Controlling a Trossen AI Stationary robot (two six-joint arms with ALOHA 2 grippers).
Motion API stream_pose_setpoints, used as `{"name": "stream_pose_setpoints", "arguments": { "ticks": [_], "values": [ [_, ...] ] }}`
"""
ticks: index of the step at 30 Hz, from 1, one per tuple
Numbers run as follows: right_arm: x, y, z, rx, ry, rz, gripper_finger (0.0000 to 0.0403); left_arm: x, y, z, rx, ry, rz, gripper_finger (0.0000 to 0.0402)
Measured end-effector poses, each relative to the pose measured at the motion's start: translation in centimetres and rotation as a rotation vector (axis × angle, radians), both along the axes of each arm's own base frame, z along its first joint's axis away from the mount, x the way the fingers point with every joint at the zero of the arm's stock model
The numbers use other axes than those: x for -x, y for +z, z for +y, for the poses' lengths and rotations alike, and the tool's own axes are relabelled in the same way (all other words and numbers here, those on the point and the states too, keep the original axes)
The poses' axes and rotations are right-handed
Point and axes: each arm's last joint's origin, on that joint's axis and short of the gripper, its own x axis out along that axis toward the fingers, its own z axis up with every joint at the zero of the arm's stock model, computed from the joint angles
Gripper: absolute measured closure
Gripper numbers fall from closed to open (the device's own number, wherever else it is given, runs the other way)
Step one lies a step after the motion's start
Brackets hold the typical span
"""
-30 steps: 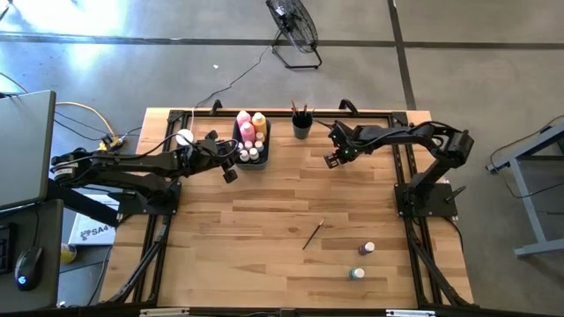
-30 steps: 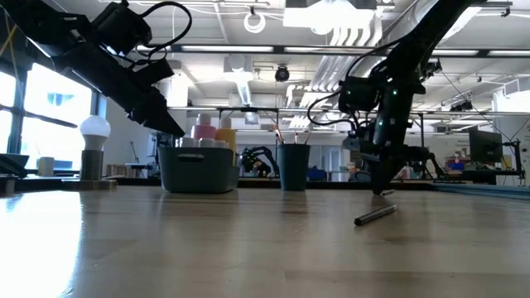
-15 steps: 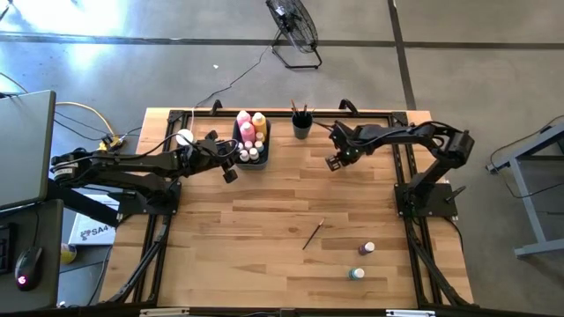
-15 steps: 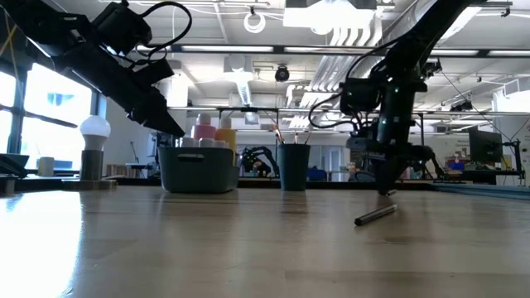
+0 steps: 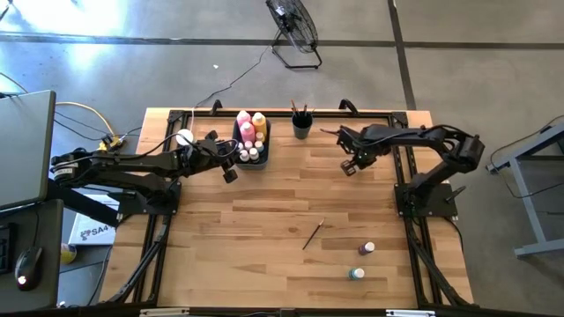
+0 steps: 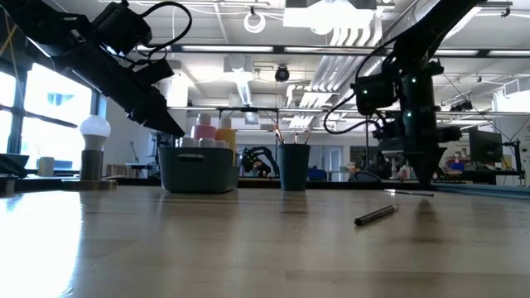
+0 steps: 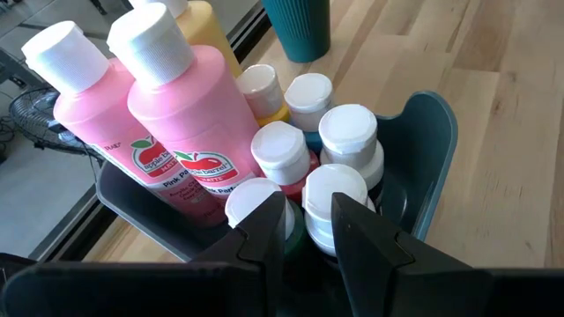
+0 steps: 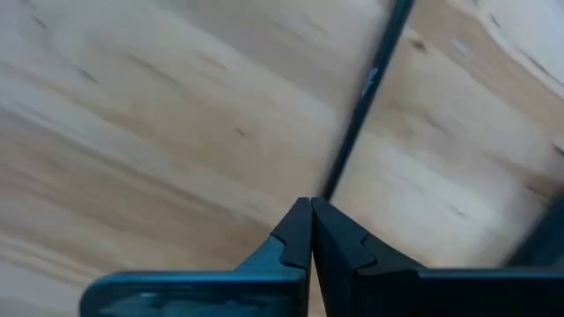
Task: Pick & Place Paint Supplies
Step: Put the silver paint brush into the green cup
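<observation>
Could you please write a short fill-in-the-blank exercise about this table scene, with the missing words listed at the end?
1. The two pink squeeze bottles stand inside the dark ____.
2. The right gripper has its jaws ____.
3. One paintbrush lies flat on the ____.
4. Two small paint bottles stand near the table's front edge on the ____ arm's side.

Missing words: bin; shut; table; right

Bin (image 7: 432, 150) partly hides small bottles' bodies (caps visible).
</observation>
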Motion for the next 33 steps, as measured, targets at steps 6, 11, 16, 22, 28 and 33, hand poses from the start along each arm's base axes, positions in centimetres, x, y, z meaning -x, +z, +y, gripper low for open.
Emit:
{"name": "stream_pose_setpoints", "arguments": {
  "ticks": [6,11,16,22,28,33],
  "values": [
    [0.2,1.2,0.3,-0.002,-0.01,-0.072,0.0401,0.0,0.0,0.0,0.0,0.001,-0.001,0.0311],
    [0.5,2.5,-0.2,0.122,-0.036,-0.11,0.0401,0.0,0.0,0.0,0.0,0.001,-0.001,0.0311],
    [1.0,2.9,-1.9,0.279,-0.131,-0.112,0.0401,0.0,0.0,0.0,0.0,0.0,-0.001,0.0311],
    [2.6,2.0,-4.6,0.262,-0.311,-0.111,0.0384,0.0,0.0,0.0,0.001,0.001,-0.002,0.0311],
    [3.5,1.8,-6.3,0.294,-0.37,-0.131,0.0305,0.0,0.0,0.0,0.002,0.002,-0.002,0.0311],
    [3.8,2.0,-7.5,0.347,-0.391,-0.183,0.0268,0.0,0.0,0.0,0.002,0.002,-0.002,0.0311]
  ]
}}
